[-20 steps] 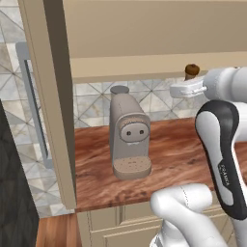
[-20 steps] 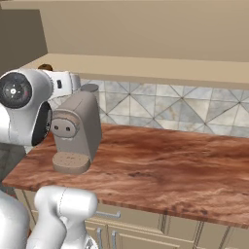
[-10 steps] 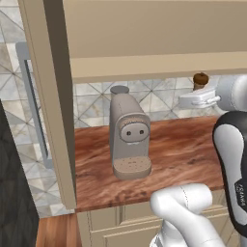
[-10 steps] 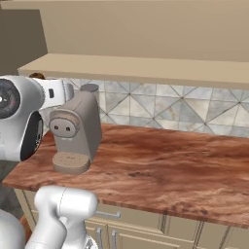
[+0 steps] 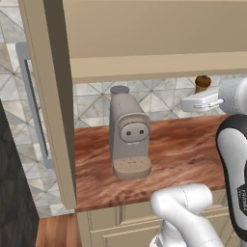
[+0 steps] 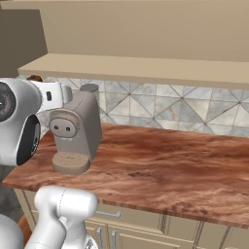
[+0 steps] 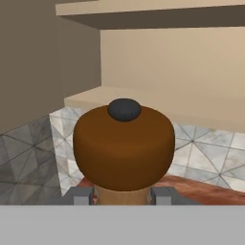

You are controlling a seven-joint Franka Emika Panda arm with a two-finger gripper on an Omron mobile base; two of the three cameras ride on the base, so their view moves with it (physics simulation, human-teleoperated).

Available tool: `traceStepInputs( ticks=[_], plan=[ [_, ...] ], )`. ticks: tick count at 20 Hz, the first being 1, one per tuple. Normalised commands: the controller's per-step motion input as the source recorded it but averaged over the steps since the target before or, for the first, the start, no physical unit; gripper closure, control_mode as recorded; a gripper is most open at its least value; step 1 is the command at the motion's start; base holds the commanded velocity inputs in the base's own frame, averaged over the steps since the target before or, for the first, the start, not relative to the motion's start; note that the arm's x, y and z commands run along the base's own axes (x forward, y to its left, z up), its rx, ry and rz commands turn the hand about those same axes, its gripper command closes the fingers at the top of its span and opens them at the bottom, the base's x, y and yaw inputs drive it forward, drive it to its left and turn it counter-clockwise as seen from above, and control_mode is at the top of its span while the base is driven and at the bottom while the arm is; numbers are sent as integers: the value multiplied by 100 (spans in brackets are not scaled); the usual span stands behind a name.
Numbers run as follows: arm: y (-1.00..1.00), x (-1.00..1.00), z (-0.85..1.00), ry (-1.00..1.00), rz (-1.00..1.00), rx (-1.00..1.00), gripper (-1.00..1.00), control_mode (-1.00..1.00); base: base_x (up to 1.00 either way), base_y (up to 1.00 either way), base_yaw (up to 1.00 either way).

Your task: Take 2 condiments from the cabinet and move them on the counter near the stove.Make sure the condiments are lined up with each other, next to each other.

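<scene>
We have the brown pepper mill (image 7: 123, 146) pinched at its neck between the two fingertips (image 7: 80, 195), jaws closed on it from either side, its dark knob uppermost. In the left base view the pepper mill (image 5: 202, 83) sits atop the white gripper (image 5: 201, 99), in the air just below the front edge of the cabinet (image 5: 154, 65) shelf board and well above the counter (image 5: 173, 144), to the right of the coffee machine (image 5: 128, 137).

To carry this step through well, we judge it best to keep the mill upright, draw it clear of the shelf edge before lowering, and swing wide of the coffee machine. The stove is not in sight, so we cannot tell how far the carry runs.

The hand reaches out level, pointing toward the tiled backsplash (image 6: 170, 107), with the forearm rising behind it from the base.
</scene>
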Motion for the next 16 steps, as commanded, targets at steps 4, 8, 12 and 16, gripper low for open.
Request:
traceStepInputs(
  ticks=[4, 8, 12, 16],
  plan=[
    [0, 0, 0, 0, 0, 0, 100, -100, 0, 0, 0],
    [0, 0, 0, 0, 0, 0, 100, -100, 0, 0, 0],
    [0, 0, 0, 0, 0, 0, 100, 100, -29, -12, -1],
    [0, 0, 0, 0, 0, 0, 100, 100, -74, -32, -5]
  ],
)
